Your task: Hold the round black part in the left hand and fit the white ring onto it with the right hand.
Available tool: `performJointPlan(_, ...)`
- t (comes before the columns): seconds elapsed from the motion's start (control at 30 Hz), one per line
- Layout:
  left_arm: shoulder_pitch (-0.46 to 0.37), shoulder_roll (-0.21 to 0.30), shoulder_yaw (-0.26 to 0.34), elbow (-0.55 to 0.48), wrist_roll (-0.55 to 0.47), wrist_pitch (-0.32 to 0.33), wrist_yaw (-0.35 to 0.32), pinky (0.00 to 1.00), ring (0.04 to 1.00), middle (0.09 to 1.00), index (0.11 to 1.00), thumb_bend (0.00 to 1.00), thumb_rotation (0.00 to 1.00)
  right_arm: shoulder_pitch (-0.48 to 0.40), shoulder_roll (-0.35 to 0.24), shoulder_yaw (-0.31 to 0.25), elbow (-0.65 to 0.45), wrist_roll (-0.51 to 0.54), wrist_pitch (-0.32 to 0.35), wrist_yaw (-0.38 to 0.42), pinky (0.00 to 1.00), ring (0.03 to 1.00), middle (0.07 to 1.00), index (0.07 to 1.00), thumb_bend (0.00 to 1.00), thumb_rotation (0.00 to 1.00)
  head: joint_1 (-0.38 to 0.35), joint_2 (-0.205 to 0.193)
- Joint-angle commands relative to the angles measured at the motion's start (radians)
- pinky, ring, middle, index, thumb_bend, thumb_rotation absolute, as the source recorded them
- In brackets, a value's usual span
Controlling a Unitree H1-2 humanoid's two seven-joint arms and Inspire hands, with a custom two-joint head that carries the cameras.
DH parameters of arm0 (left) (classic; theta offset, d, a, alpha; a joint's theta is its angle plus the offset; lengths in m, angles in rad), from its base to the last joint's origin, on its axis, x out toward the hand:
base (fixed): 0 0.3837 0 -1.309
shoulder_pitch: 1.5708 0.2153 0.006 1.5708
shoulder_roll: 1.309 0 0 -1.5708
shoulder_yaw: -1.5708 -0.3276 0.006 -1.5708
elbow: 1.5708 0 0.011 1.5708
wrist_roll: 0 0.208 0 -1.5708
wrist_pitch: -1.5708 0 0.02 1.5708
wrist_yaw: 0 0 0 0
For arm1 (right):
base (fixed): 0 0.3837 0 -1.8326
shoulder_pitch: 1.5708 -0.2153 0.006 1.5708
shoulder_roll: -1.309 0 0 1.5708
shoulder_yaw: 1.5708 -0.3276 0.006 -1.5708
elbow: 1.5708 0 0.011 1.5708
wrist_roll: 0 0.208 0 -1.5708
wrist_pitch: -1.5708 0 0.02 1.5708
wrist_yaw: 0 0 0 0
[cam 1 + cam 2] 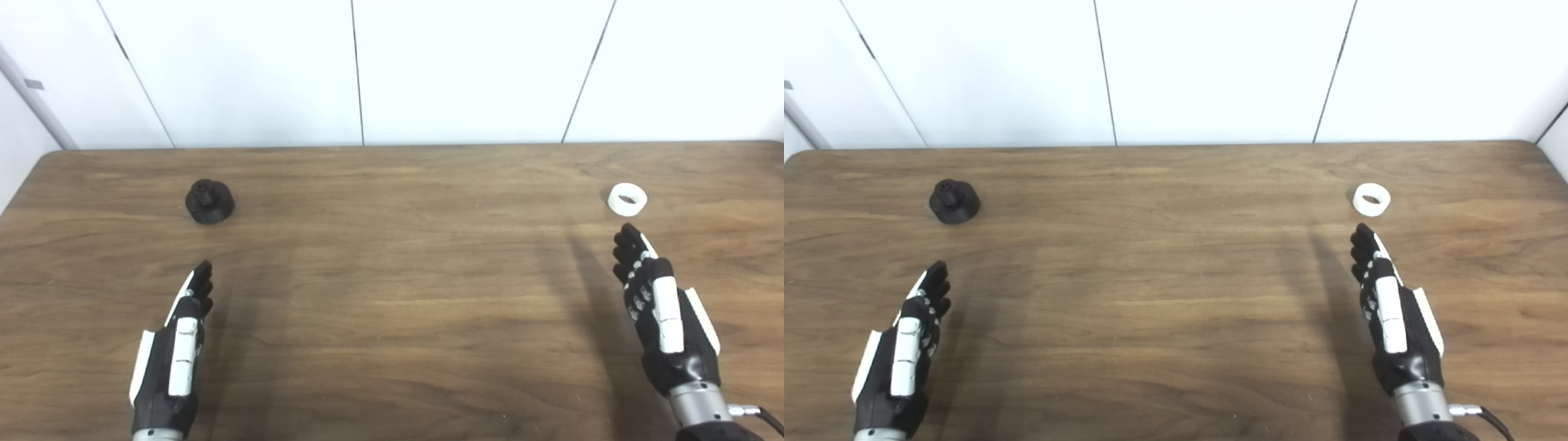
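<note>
The round black part [209, 200] stands on the wooden table [392, 257] at the far left. The white ring [627, 199] lies on the table at the far right. My left hand [176, 352] is open and empty, fingers straight, near the front left, well short of the black part. My right hand [658, 309] is open and empty, fingers straight, its fingertips [626, 236] a short way in front of the ring, apart from it. The same scene shows in the right eye view, with the black part [954, 200], the ring [1371, 199] and both hands [903, 355] [1387, 312].
White wall panels [392, 67] rise behind the table's far edge. A grey seam runs down the back left corner. A black cable [768, 419] runs off my right wrist.
</note>
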Motion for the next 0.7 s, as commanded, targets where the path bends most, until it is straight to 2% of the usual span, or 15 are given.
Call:
performJointPlan(0.0, -0.010, -0.006, 0.004, -0.027, -0.004, -0.008, -0.001, 1.00, 0.995, 0.986, 0.962, 0.59, 0.98, 0.100, -0.009, 0.010, -0.027, 0.012, -0.041, 0.009, 1.00, 0.976, 0.965, 0.945, 0.56, 1.00, 0.002, -0.001)
performJointPlan(0.2, -0.007, -0.006, 0.002, -0.028, -0.003, -0.006, -0.002, 1.00, 1.000, 0.990, 0.963, 0.60, 0.97, 0.104, -0.013, 0.013, -0.030, 0.014, -0.038, 0.015, 1.00, 0.983, 0.969, 0.955, 0.56, 1.00, 0.010, -0.010)
performJointPlan(0.27, -0.006, -0.008, 0.001, -0.027, -0.006, -0.007, -0.003, 1.00, 0.999, 0.988, 0.960, 0.59, 0.98, 0.104, -0.016, 0.012, -0.021, 0.015, -0.049, 0.019, 1.00, 0.983, 0.967, 0.951, 0.56, 1.00, 0.032, -0.028)
performJointPlan(0.33, -0.004, -0.010, 0.001, -0.026, -0.006, -0.008, -0.002, 1.00, 0.998, 0.988, 0.961, 0.59, 0.99, 0.105, -0.019, 0.012, -0.013, 0.018, -0.060, 0.025, 1.00, 0.984, 0.967, 0.951, 0.55, 1.00, 0.032, -0.028)
performJointPlan(0.5, 0.000, -0.022, -0.009, -0.020, 0.009, -0.016, 0.003, 1.00, 0.990, 0.984, 0.962, 0.56, 1.00, 0.105, -0.025, 0.004, 0.013, 0.037, -0.089, 0.046, 1.00, 0.992, 0.976, 0.966, 0.56, 1.00, 0.106, -0.067)
performJointPlan(0.67, 0.010, -0.031, -0.033, -0.012, 0.041, -0.026, 0.009, 1.00, 0.999, 0.994, 0.964, 0.57, 1.00, 0.103, -0.031, -0.009, 0.042, 0.038, -0.110, 0.056, 1.00, 1.000, 0.979, 0.972, 0.57, 1.00, 0.203, -0.132)
